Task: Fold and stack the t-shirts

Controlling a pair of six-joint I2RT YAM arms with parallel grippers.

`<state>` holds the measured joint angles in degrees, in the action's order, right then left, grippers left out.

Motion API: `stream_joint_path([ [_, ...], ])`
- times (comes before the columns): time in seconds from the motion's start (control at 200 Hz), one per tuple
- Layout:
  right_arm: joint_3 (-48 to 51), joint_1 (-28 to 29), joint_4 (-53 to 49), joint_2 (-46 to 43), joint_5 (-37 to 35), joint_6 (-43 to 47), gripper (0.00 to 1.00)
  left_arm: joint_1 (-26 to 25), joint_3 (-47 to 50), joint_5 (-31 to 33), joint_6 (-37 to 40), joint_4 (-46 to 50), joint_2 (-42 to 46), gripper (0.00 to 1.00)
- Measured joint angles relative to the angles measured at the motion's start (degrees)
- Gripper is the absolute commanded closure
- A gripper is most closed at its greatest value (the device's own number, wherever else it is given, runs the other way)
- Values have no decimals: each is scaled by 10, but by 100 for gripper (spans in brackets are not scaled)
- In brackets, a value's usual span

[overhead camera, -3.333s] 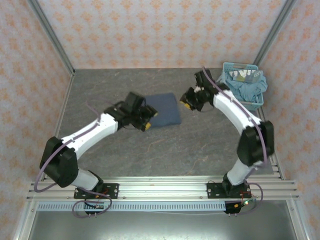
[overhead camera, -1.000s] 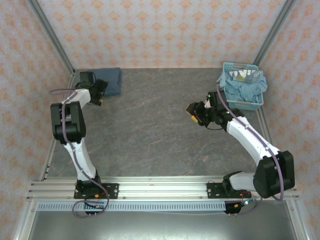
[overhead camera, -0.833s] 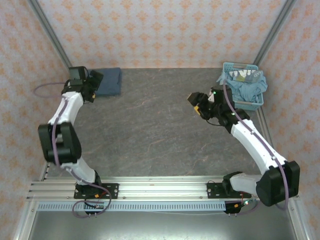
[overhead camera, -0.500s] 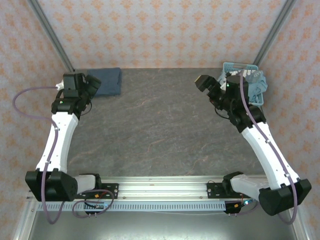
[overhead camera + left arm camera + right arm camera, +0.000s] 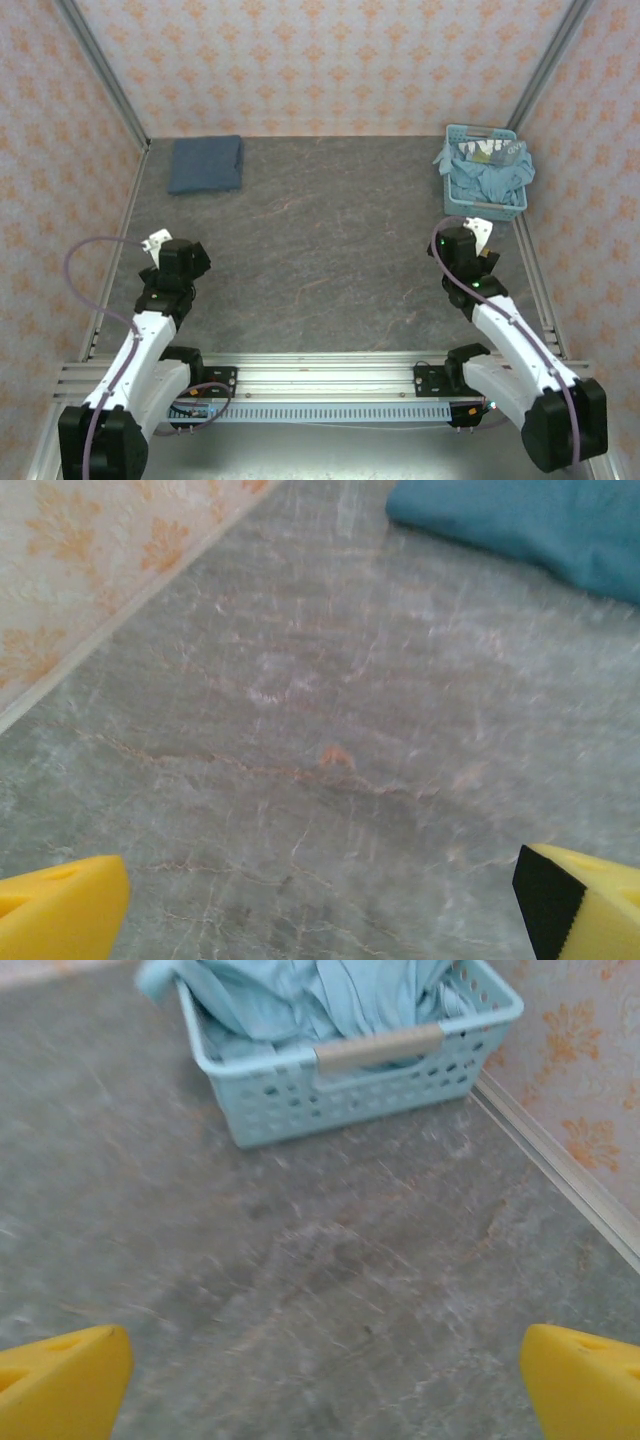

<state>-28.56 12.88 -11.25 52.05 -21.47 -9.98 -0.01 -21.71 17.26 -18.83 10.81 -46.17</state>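
On grey marbled table (image 5: pixel 330 250), folded t-shirt (image 5: pixel 206 164) far left, basket (image 5: pixel 487 208) far right, orange-patterned walls (image 5: pixel 330 60), both jaws spread.

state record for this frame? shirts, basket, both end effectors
folded t-shirt: flat, far-left corner
loose garments: light blue, heaped in basket
basket: far-right corner, beside wall
left end effector: open, empty, over table
right end effector: open, empty, pointed at basket
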Motion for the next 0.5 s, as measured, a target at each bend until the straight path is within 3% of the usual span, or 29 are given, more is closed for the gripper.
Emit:
stream_joint_path([
  [0.23,43,-60,205,135,14,46,1,7,21,-14,70,-204,-170,0],
  [0.5,46,-112,382,257,71,66,1,57,-57,-84,98,-317,-324,0],
])
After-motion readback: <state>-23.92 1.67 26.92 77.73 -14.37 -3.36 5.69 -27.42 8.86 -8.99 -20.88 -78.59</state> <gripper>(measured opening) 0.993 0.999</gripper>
